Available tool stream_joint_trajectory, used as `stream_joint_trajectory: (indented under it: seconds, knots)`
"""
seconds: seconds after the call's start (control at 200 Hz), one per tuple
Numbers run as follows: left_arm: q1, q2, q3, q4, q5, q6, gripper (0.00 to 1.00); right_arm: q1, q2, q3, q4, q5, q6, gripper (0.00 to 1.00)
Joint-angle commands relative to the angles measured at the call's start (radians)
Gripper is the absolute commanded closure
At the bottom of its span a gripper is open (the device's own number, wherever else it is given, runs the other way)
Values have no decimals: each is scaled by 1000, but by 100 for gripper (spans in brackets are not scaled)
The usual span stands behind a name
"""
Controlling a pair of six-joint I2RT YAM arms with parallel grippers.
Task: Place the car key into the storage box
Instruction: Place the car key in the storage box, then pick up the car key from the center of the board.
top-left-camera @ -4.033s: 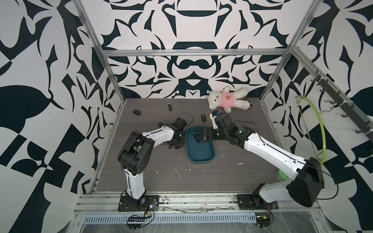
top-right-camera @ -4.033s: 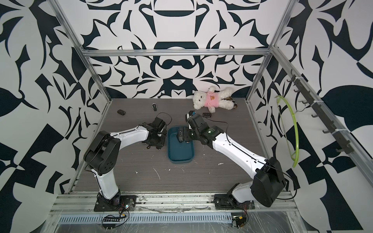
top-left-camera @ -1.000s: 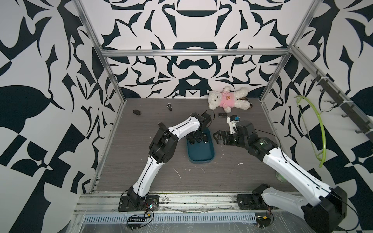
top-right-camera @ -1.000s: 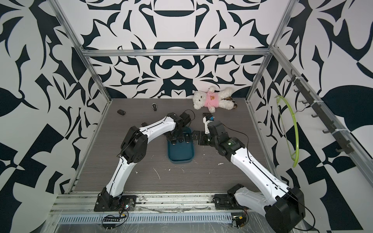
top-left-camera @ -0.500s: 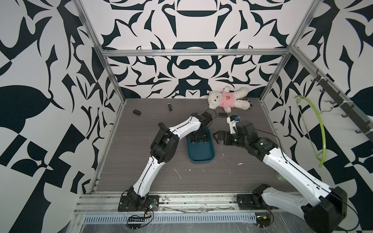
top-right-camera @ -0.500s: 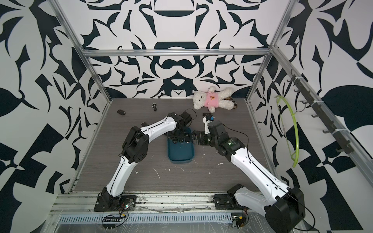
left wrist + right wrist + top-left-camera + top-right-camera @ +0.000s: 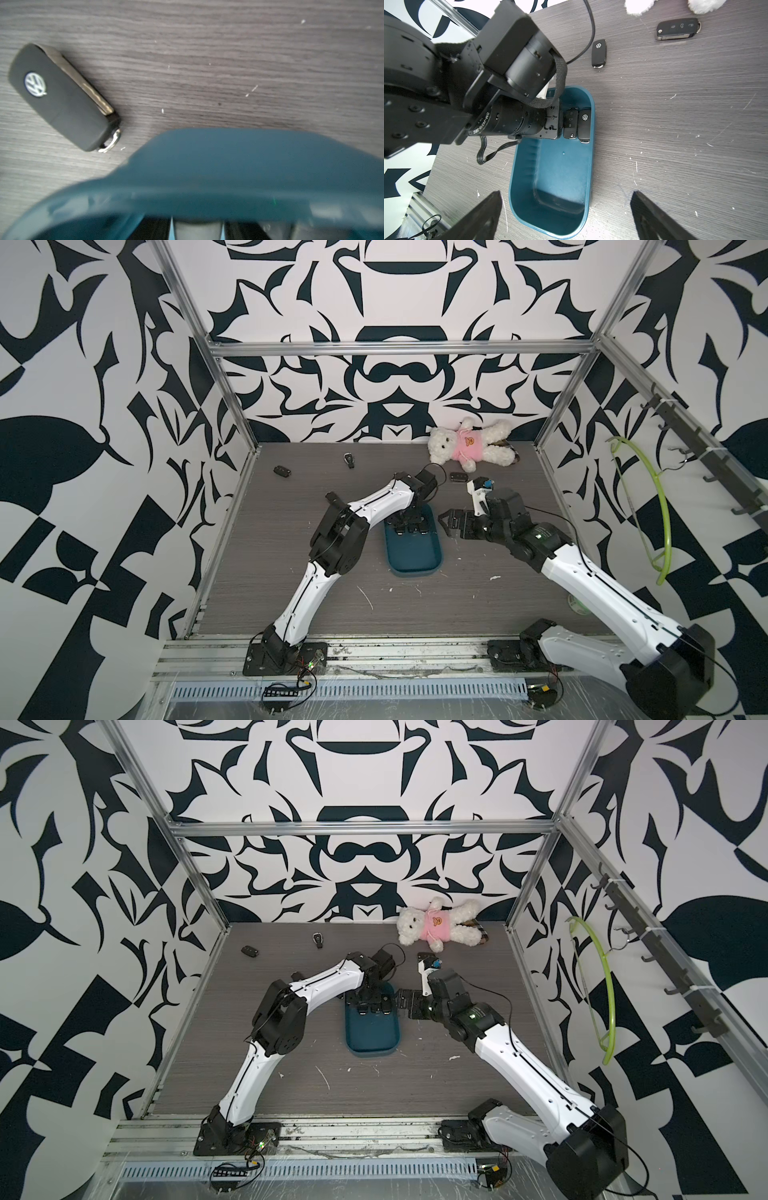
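The car key (image 7: 457,477) at the storage box's (image 7: 413,572) one o'clock looks light, stiff and smooth, so pinch it across its long edges. The right gripper (image 7: 566,193) gapes wide and empty. The left gripper (image 7: 400,522) is partly open and sits low inside the box.

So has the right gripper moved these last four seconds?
Yes. The right gripper was over the far end of the storage box; now it sits outside its rim, open.

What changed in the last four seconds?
The left gripper swung from the table beside the storage box to inside its far end; whether it holds a key is hidden. The right gripper pulled out to the box's side, open. Box and teddy bear stayed.
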Motion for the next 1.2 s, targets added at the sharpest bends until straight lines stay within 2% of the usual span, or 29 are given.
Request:
stream_joint_trajectory:
  seconds: [0.0,0.415,0.59,0.64,0.71,0.795,0.87,1.195]
  knots:
    - [0,-8,17,-2,8,2,52,-1,-6,10,18,7,4,1]
    - [1,-117,5,-35,-19,0,49,-1,14,15,32,-10,5,1]
    - [2,-223,-57,-40,-44,6,41,0,37,29,52,-50,5,1]
    - [4,-266,-92,-23,-56,15,35,1,46,36,59,-61,6,0]
    - [9,-327,-143,-4,-77,19,22,8,61,46,68,-71,3,1]
    - [33,-399,-212,27,-85,25,16,24,87,62,77,-79,3,1]
    - [60,-459,-279,53,-91,23,0,39,112,77,90,-87,3,1]
    - [233,-651,-582,170,-54,37,1,120,238,166,136,-108,7,1]
